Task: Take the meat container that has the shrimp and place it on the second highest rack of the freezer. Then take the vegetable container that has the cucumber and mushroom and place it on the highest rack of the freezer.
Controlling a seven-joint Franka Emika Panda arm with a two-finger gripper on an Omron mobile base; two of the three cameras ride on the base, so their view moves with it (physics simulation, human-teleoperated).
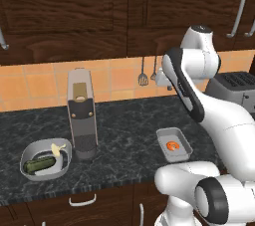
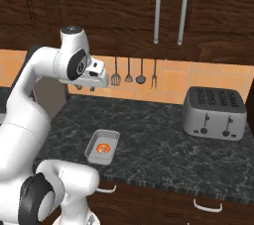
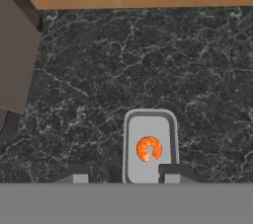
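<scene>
Shrimp (image 3: 148, 148), orange and curled, lies in a shallow grey rectangular meat container (image 3: 148, 119) on the counter (image 3: 197, 70). Gripper (image 3: 126, 171) at 6 o'clock hangs open, empty.

The shrimp (image 1: 172, 146) is held in a tray (image 1: 182, 137) on the counter (image 1: 124, 120). A bowl (image 1: 32, 150) is set well left of it, a coffee machine (image 1: 81, 113) between them, and a toaster (image 2: 214, 114) well right.

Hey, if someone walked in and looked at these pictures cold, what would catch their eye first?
Probably the bright orange shrimp in its grey meat container near the front edge of the dark marble counter, with the gripper hovering open above it. Next, the tall silver coffee machine to the left, with the vegetable container of cucumber and mushroom beside it. A chrome toaster sits off to the right.
</scene>
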